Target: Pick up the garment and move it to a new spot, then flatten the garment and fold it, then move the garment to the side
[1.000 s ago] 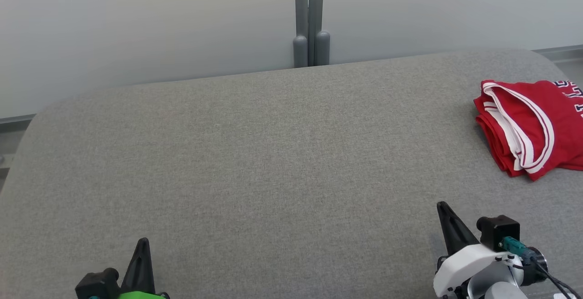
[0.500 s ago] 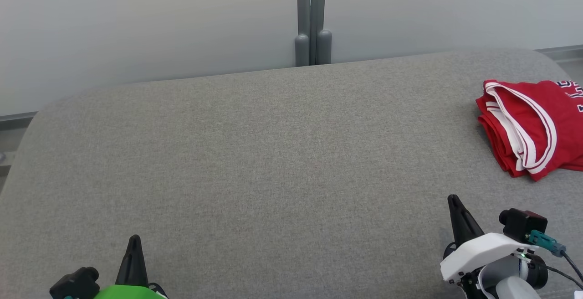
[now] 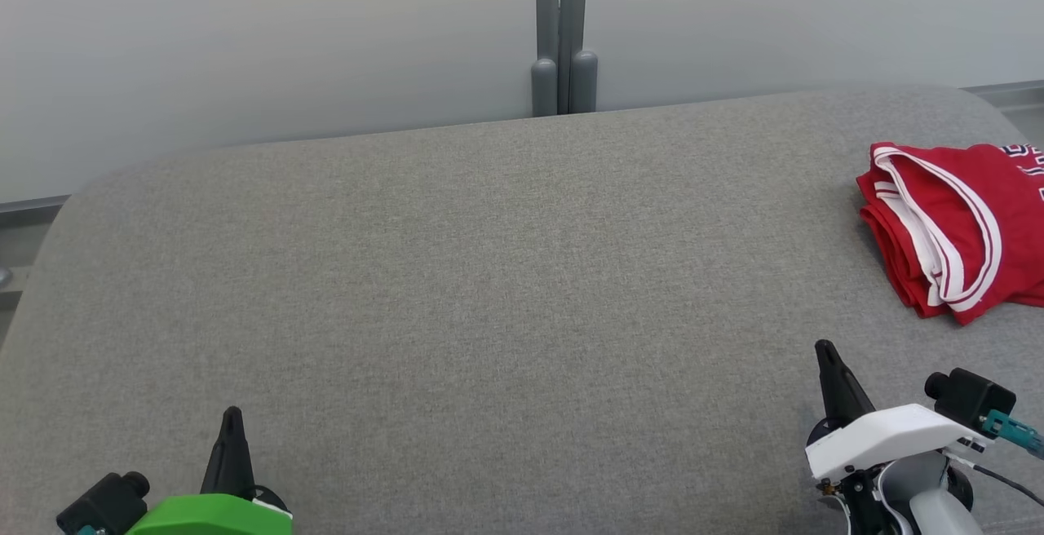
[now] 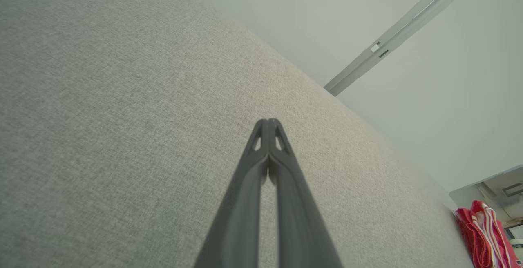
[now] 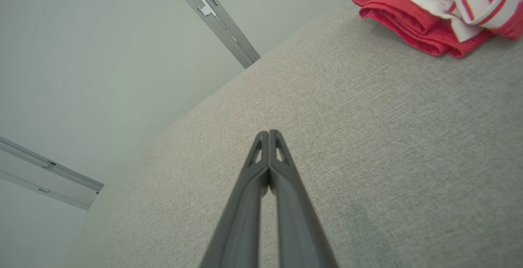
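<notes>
- The garment [image 3: 954, 225], a red jersey-type piece with white-and-red striped trim, lies at the right edge of the head view, a little above mid-height. It sits in a folded bundle on the grey padded surface [image 3: 489, 274], and part of it runs out of frame to the right.
- It should handle as soft, light and limp. Nothing in it looks stiff, so any part left unsupported will likely sag when it is lifted.
- The bundle is several layers thick (the right wrist view shows the stacked red folds plainly at its upper right). A pinch that catches only the top layer would probably peel it off and undo the stack.
- The best hold, as I judge it, is the rounded stacked fold along the bundle's left side in the head view, with the fingers going around all the layers. The trim band looks thicker and may give a firmer bite than the smooth red cloth, which could slip.
- The left gripper [image 3: 232, 417], at the lower left of the head view, has its fingers pressed together on nothing, over bare grey surface and well apart from the garment.
- The right gripper [image 3: 825, 349], at the lower right, also has its fingers together and is empty. It is below and left of the bundle, near it but not touching.
</notes>
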